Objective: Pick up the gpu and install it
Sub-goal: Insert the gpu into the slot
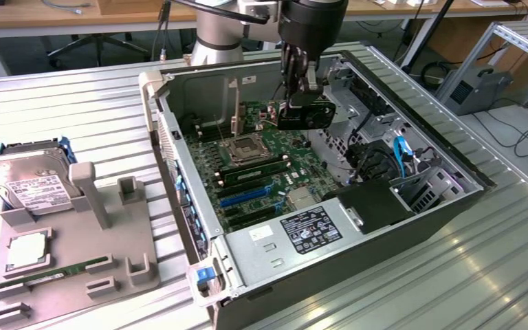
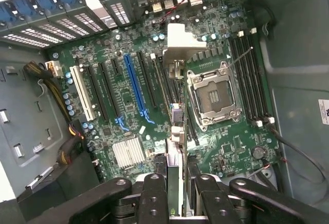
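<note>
You are holding the gpu [image 2: 176, 131] edge-on in the fingers [image 2: 154, 203] above the motherboard [image 2: 118, 95]; seating is remaining.

Silver-grey arm [image 1: 223, 24], black wrist; black gripper [image 2: 177, 203], linked fingers [image 2: 154, 193] with round pivot screws.

The open computer case [image 1: 245, 247] lies on its side on the slatted surface [image 1: 71, 110], its top face uncovered — entry from above is free. Inside, the gripper [image 1: 299, 103] hangs over the motherboard [image 2: 205, 54] holding the gpu [image 2: 175, 111] edge-on. The case walls, the drive bays [image 1: 374, 161] with cables and the black power supply [image 1: 337, 220] hem in the exterior view's right — the expansion slots [image 2: 128, 88] stand bare.
</note>
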### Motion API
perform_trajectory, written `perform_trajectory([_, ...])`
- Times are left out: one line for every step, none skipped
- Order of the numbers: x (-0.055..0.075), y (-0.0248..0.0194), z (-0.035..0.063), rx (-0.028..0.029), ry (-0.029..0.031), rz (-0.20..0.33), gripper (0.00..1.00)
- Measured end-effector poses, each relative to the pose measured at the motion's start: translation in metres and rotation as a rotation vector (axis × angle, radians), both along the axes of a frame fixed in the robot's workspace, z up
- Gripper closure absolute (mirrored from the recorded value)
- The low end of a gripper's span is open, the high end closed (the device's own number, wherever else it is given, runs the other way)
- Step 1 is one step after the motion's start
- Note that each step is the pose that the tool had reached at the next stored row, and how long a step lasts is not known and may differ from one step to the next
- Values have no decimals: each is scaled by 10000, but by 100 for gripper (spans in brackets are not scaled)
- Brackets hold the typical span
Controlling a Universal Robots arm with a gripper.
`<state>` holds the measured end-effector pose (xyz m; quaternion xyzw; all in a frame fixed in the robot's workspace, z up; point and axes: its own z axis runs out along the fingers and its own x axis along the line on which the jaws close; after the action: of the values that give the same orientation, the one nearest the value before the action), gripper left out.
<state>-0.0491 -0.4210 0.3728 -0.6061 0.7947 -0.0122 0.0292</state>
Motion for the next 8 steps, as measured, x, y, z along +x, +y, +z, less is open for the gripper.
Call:
perform_trajectory([0,0,0,0,0,31,74])
perform_trajectory([0,0,0,0,0,66,74])
perform_trajectory([0,0,0,0,0,98,74])
perform_trajectory([0,0,0,0,0,194,74])
perform_trajectory([0,0,0,0,0,314,74])
perform_trajectory([0,0,0,0,0,397,74])
perform_trajectory([0,0,0,0,0,470,74])
perform_trajectory([0,0,0,0,-1,527,74])
